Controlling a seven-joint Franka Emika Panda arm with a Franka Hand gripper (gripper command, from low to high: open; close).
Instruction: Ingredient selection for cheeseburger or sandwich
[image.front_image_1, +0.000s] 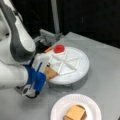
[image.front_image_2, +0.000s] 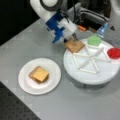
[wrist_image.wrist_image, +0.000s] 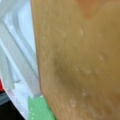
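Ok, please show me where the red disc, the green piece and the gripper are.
red disc (image.front_image_1: 59, 48): a front view, its top face.
green piece (image.front_image_2: 94, 40): a front view, its middle.
gripper (image.front_image_2: 74, 39): a front view, at the fingertips over the bread square (image.front_image_2: 74, 45).

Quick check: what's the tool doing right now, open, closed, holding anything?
Tool: down at the bread square on the divided tray's edge; open or closed cannot be told.

1. A robot lab, not a kitchen: a bare grey table (image.front_image_1: 105, 65) against a dark backdrop.
2. A perforated black board (image.front_image_2: 15, 110) lies at the table's edge.
3. The food (image.front_image_2: 38, 74) is toy pieces on a paper plate (image.front_image_2: 53, 80).
4. Metal fixtures (image.front_image_1: 48, 36) stand behind.
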